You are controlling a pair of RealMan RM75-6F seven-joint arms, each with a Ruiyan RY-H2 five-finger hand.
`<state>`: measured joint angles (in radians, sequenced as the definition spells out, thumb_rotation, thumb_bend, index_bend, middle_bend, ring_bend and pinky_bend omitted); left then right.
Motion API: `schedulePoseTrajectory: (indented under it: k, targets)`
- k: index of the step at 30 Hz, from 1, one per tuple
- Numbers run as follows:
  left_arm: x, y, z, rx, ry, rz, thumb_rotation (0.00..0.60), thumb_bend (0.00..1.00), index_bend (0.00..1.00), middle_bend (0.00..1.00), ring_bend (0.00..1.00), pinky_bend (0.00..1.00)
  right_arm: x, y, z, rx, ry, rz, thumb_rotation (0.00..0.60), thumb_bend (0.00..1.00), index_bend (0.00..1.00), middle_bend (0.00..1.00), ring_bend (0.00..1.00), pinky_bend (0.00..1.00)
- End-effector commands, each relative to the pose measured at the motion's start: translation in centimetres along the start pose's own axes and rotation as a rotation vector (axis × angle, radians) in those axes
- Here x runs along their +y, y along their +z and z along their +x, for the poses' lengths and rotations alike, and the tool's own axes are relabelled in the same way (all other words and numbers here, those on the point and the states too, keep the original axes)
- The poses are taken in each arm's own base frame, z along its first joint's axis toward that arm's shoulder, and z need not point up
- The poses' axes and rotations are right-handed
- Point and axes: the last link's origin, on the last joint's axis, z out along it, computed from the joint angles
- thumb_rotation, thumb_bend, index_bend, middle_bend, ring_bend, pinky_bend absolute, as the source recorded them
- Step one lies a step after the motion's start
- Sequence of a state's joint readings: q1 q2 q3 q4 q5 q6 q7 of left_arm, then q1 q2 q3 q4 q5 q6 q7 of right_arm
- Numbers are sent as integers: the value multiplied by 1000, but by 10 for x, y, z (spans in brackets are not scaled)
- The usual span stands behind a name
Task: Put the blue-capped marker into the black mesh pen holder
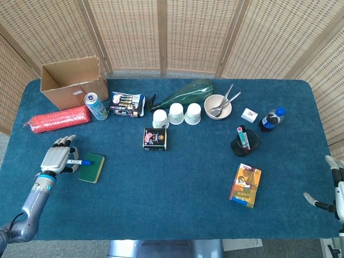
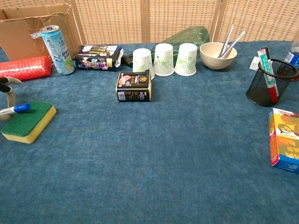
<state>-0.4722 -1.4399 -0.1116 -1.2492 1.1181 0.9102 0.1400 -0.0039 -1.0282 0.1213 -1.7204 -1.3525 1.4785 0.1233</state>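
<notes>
Down at the near right edge of the table, only part of the right hand pokes into the head view, but its fingers are wide open. On the near left, the left hand has its fingers around the blue-capped marker, whose cap end lies over the green sponge. Going back on the right side there's a yellow box, then the black mesh pen holder with a couple pens in it, well apart from the marker. Middle has a small dark box, then three paper cups, a bowl and a cardboard box at the back left.
</notes>
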Motion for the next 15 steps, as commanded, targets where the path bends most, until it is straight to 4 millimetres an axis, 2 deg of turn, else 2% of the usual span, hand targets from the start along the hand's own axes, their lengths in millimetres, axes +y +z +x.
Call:
schedulePoseTrajectory:
  k: [1,15]
  targets:
    - [0,0,0,3,4,1,600,392,572,0,0,85,0,0,0,0,-1,-1,600,0,0,0,0,204]
    - [0,-3,5,28,-23,4,600,396,582,0,0,90,0,0,0,-4,-4,-1,600,0,0,0,0,204]
